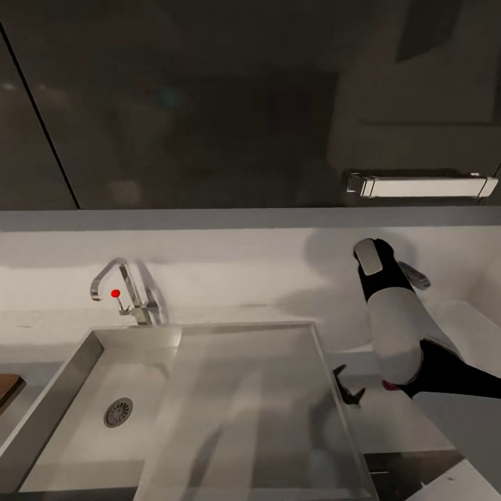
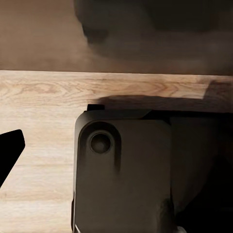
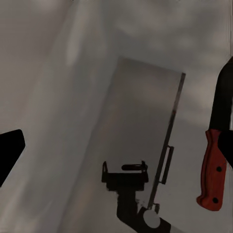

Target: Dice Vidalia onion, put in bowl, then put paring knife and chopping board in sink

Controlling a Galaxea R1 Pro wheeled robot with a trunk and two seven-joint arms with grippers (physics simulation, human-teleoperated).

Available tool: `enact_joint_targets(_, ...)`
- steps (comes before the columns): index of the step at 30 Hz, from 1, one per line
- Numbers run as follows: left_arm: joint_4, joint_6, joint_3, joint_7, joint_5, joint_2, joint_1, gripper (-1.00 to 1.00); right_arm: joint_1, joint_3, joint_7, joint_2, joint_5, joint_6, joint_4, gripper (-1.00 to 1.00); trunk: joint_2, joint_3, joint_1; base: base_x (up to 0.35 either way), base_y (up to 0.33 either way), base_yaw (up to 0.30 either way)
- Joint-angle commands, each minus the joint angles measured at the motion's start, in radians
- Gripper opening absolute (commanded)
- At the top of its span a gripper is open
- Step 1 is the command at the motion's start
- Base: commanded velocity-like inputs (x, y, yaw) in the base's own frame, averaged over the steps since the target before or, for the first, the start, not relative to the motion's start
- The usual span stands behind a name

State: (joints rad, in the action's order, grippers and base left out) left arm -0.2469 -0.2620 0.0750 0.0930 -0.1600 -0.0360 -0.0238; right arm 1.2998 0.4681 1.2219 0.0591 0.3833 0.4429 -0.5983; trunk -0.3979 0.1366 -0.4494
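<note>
your right gripper (image 1: 350,390) sits at the sink's (image 1: 49,410) right rim in the head view, and its jaws are open beside the paring knife (image 3: 212,170). most of the blade is cut off; the red handle runs up-down at the right edge of the right wrist frame. a sliver of chopping board (image 1: 8,390) shows at far left.
</note>
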Motion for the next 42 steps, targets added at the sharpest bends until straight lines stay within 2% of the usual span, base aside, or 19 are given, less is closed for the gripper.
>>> enact_joint_targets(1,0.001,-0.003,0.008,0.002,-0.010,-0.001,-0.001,1.00,0.001,0.003,0.007,-0.002,0.000,0.010,-0.002,1.00,-0.002,0.002,-0.001,0.000,0.000,0.000)
enact_joint_targets(5,0.001,-0.003,0.008,0.002,-0.010,-0.001,-0.001,1.00,0.001,0.003,0.052,-0.033,0.000,0.009,-0.001,1.00,-0.002,0.002,-0.001,0.000,0.000,0.000)
enact_joint_targets(17,0.002,-0.003,0.008,0.002,-0.010,-0.001,-0.001,1.00,-0.001,0.004,0.060,-0.105,0.003,0.010,0.045,1.00,-0.002,0.002,-0.001,0.000,0.000,0.000)
enact_joint_targets(23,0.003,-0.003,0.008,0.002,-0.010,-0.001,-0.001,1.00,-0.001,0.004,0.040,-0.149,0.005,0.006,0.131,1.00,-0.002,0.002,-0.001,0.000,0.000,0.000)
enact_joint_targets(25,0.008,-0.003,0.008,0.002,-0.010,0.000,-0.001,1.00,-0.001,0.004,0.011,-0.171,0.005,0.004,0.171,1.00,-0.002,0.002,-0.001,0.000,0.000,0.000)
enact_joint_targets(30,0.012,-0.004,0.008,0.002,-0.010,0.001,-0.001,1.00,-0.001,0.004,-0.033,-0.204,0.006,0.001,0.246,1.00,-0.002,0.003,-0.001,0.000,0.000,0.000)
enact_joint_targets(42,0.014,-0.004,0.007,0.002,-0.010,0.001,-0.001,1.00,-0.001,0.012,-0.072,-0.240,0.011,0.000,0.301,1.00,-0.002,0.007,-0.001,0.000,0.000,0.000)
